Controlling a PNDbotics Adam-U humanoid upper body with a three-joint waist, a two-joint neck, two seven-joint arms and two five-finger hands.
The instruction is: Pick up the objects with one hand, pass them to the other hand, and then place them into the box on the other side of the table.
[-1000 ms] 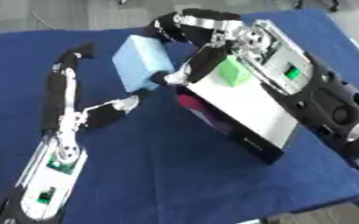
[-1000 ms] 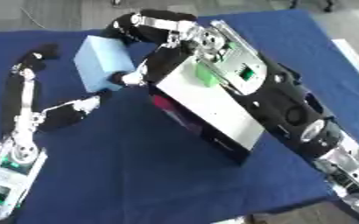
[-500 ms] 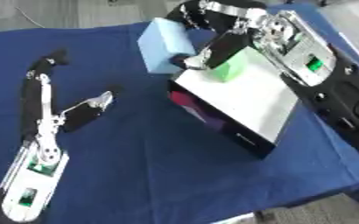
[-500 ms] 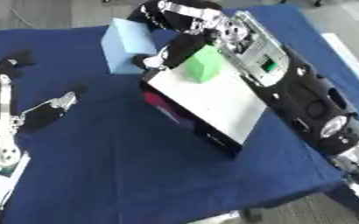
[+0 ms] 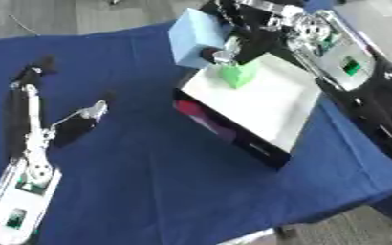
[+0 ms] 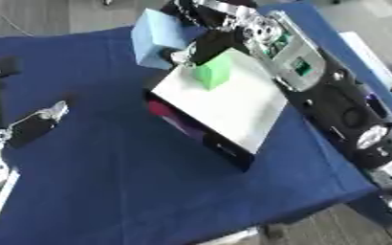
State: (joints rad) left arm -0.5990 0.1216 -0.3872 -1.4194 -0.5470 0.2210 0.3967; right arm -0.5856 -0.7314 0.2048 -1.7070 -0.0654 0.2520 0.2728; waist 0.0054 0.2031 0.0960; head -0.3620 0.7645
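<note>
Now R hand (image 5: 233, 36) curled round blue block (image 5: 192, 33).

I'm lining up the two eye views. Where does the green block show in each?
Left eye view: green block right of centre near the top, on the white box.
Right eye view: centre, near the top, on the same box.
Shared landmark: the light blue block, up-left of it.
</note>
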